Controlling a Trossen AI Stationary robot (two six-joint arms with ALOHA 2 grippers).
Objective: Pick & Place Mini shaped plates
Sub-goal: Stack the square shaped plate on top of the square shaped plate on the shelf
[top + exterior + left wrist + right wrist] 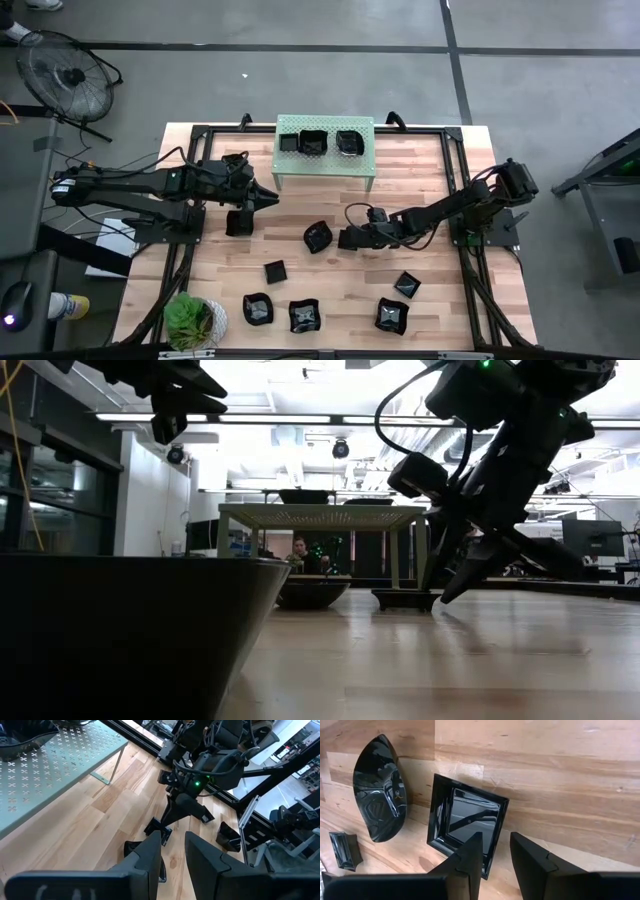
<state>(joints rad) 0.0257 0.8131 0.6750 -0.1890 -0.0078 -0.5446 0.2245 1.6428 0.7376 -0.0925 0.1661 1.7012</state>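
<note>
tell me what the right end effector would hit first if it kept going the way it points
Probably the square black plate on the table: the right end effector, fingers open, points down at its near rim. Depth is unclear, so the gap left cannot be judged.

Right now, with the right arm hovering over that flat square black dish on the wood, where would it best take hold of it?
Probably by the raised rim. The square plate lies flat on the table, so only its rim offers an edge. The right tool, open, already straddles the near rim from above; one finger inside the well, one outside, then pinch. The rounded dish beside it sits apart, leaving room.
</note>
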